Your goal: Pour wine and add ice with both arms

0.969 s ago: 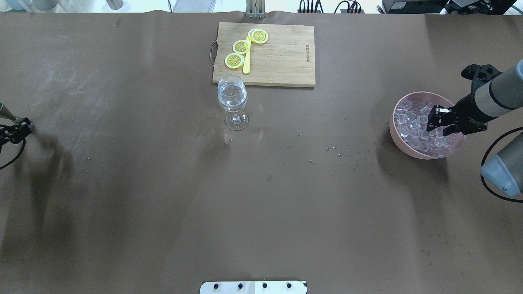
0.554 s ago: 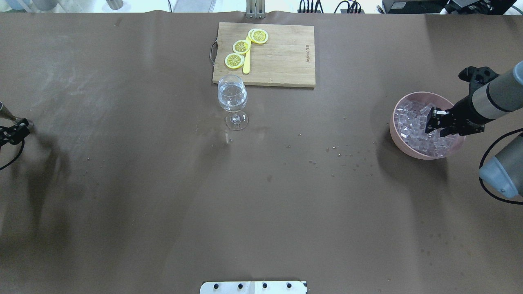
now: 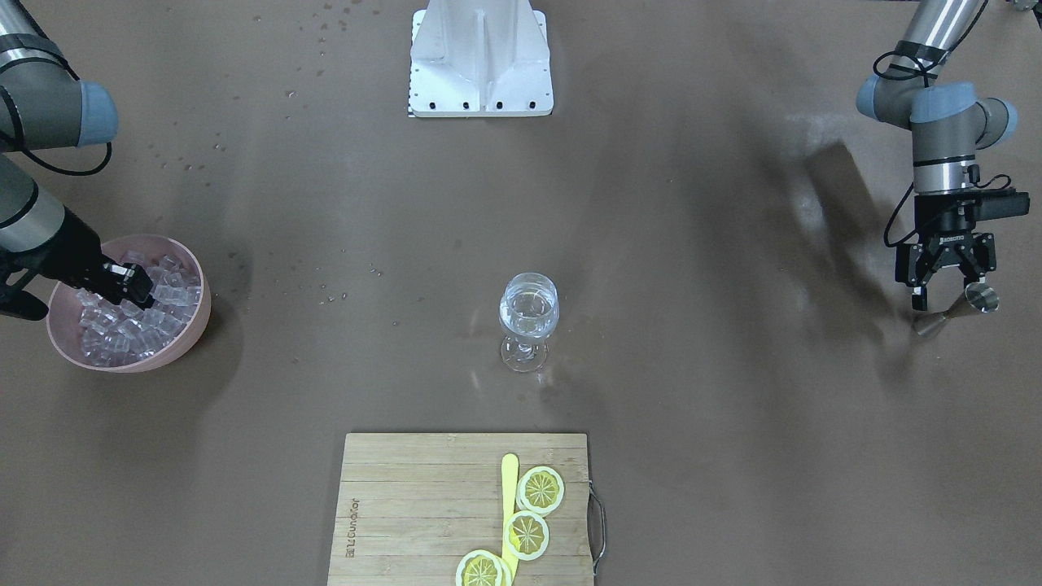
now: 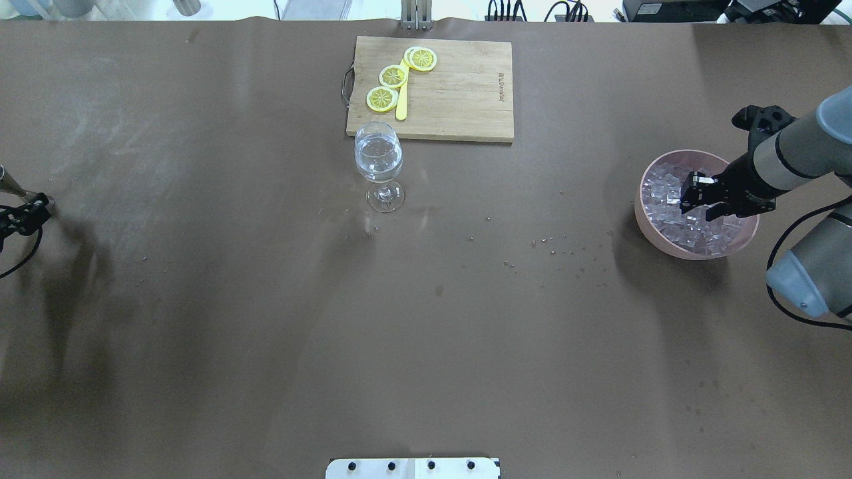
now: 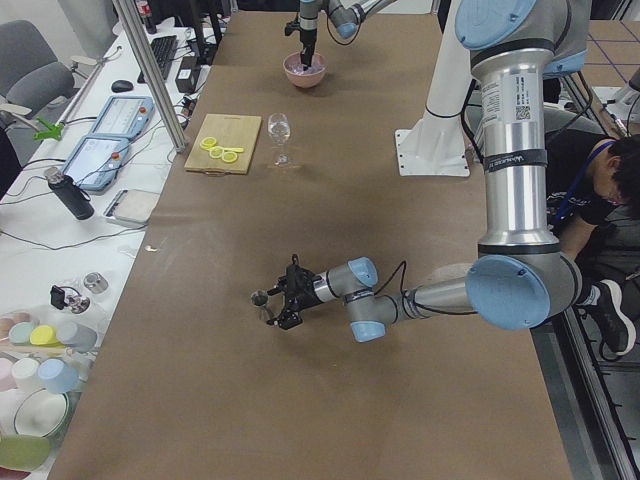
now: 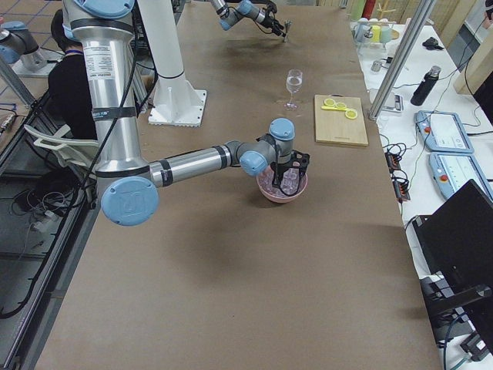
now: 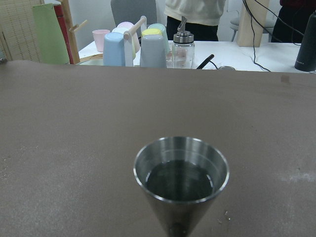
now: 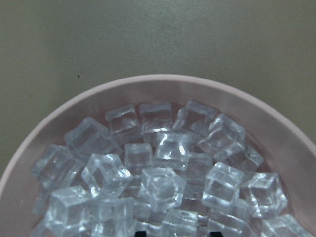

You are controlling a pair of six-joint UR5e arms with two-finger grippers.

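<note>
My right gripper [image 4: 692, 196] is open, tips down among the ice [image 4: 665, 199] in the pink bowl [image 4: 692, 254] at the table's right. In the right wrist view the ice [image 8: 163, 187] fills the bowl [image 8: 163, 81], and my fingertips [image 8: 140, 233] just show at the bottom edge, either side of a cube. My left gripper [image 3: 944, 297] at the far left edge is open around a steel jigger [image 3: 981, 299]. The left wrist view shows the jigger [image 7: 180, 173] upright with clear wine in it. A stemmed glass [image 4: 379, 159] with clear contents stands mid-table.
A wooden cutting board [image 4: 459, 93] with lemon slices [image 4: 393, 76] and a yellow knife [image 4: 401, 103] lies behind the glass. Droplets [image 4: 552, 249] dot the brown table between glass and bowl. The white base block [image 3: 480, 57] sits at the robot's edge.
My right gripper has moved left and slightly farther across the bowl, staying over the ice. The left arm and jigger have barely moved.
</note>
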